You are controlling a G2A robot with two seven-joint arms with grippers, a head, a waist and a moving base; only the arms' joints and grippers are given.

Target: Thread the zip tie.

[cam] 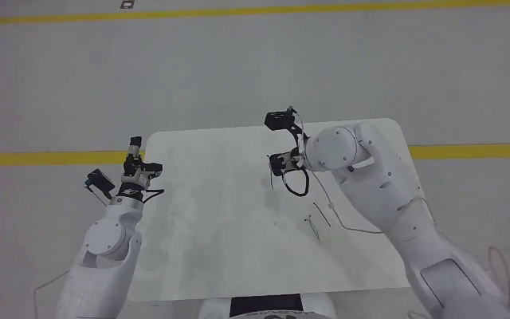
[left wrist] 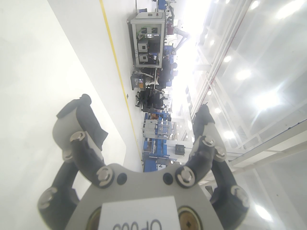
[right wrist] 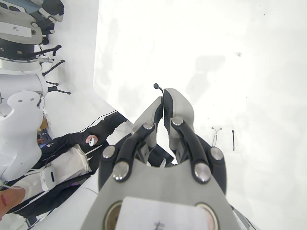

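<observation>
R gripper [right wrist: 163, 96] is pinching the zip tie [right wrist: 157, 87] just under its head, shut tight on it, hovering over the tabletop [cam: 207, 239] mid-way, toward the far edge. L gripper [left wrist: 144, 105] is sitting wide open, empty, at the left edge. Risks, IMO: strap is thin, so it's prob. twisting or slipping in that small grip; the loose tail is hard for L to catch. Spare ties [right wrist: 233, 140] lying toward the right edge could be confusing the pick.

Wrist labels [left wrist: 139, 213] [right wrist: 15, 28] w/ short print
</observation>
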